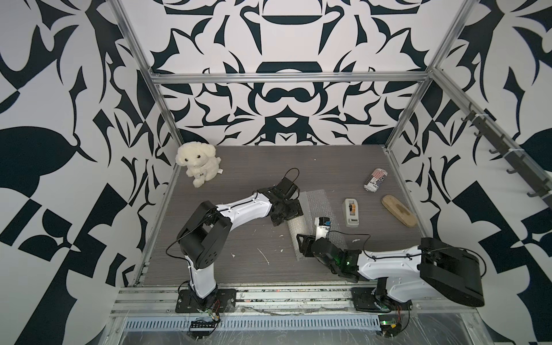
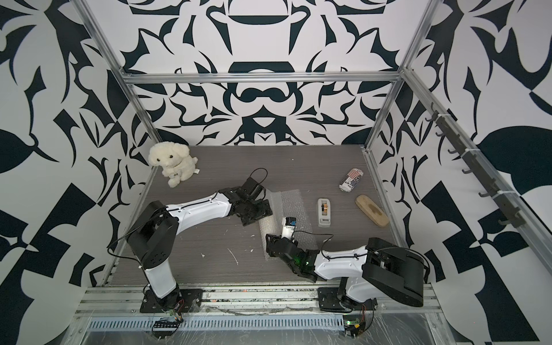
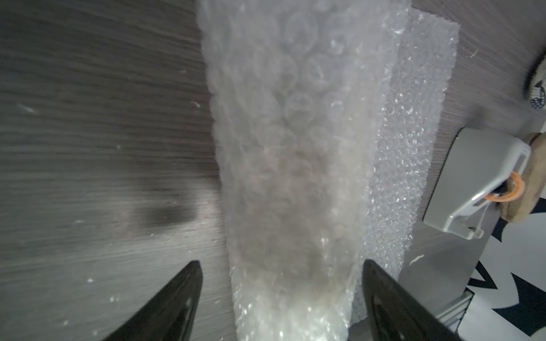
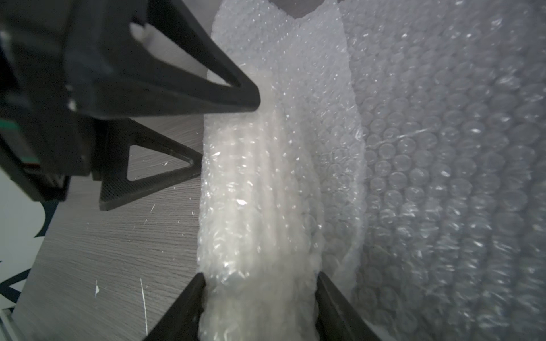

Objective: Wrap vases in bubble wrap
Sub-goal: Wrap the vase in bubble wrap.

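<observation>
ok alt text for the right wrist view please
The right claw grips a white ribbed vase rolled inside bubble wrap. The open left claw has one fingertip at the roll, and the loose sheet spreads over the grey table.

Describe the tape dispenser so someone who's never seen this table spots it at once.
On the grey wood-grain table, look to the right of the bubble wrap sheet. The tape dispenser lies there, between the sheet and a tan wooden brush, in front of the striped can. It alone is a pale grey block with a tape roll in its top.
</observation>
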